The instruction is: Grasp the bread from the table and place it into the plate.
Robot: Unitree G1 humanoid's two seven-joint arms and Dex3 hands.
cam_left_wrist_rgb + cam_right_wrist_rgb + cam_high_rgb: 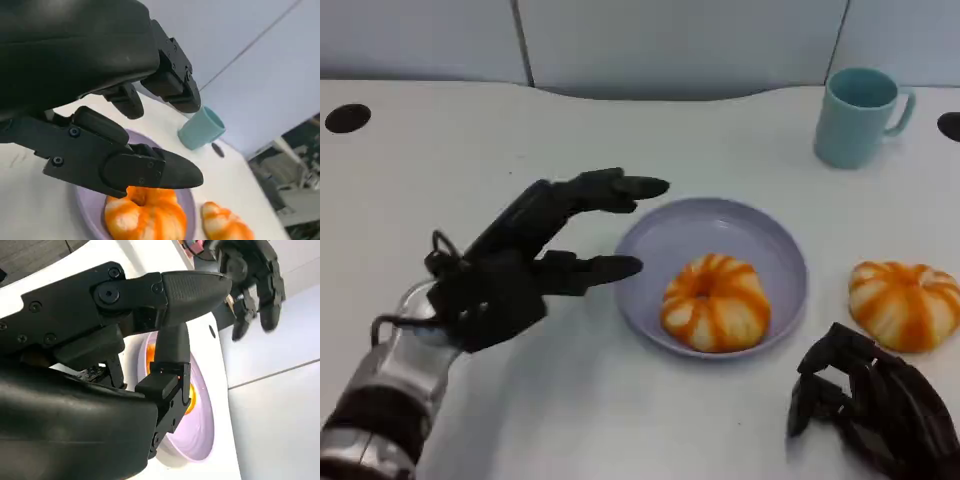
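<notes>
White and smooth, the bench (pixel 620 420) runs back to a pale wall with panel seams, and we look down on it from above.

Our left hand (pixel 535 255) hovers over the bench just beside the plate's near-left rim, released, its fingers (pixel 620 187) stretched out and spread toward the plate with nothing between them. From the left wrist view we see the same hand (pixel 115 125) held above the surface, one fingertip (pixel 170 170) reaching over the plate's edge without touching the bread below it.

Our right hand (pixel 875 405) sits low at the bench's near right corner, fingers curled inward on nothing, so we call it clenched. It lies near the second bun but apart from it. The right wrist view shows that hand (pixel 170 335) from behind, with the plate beyond its fingers.

Just past the left fingertips lies the lilac plate (pixel 760 240), round and shallow. One orange-and-white striped bread (pixel 716 302) rests inside it, toward the near side, upright and touching the plate floor. We see it also in the left wrist view (pixel 145 217).

A second striped bun (pixel 904 304) sits on the bare bench to the right of the plate, clear of its rim.

Farther back and to the right stands a light teal mug (pixel 855 117), upright, handle pointing right, well apart from the plate. Two dark round holes (pixel 347 118) mark the bench at its far edges.
</notes>
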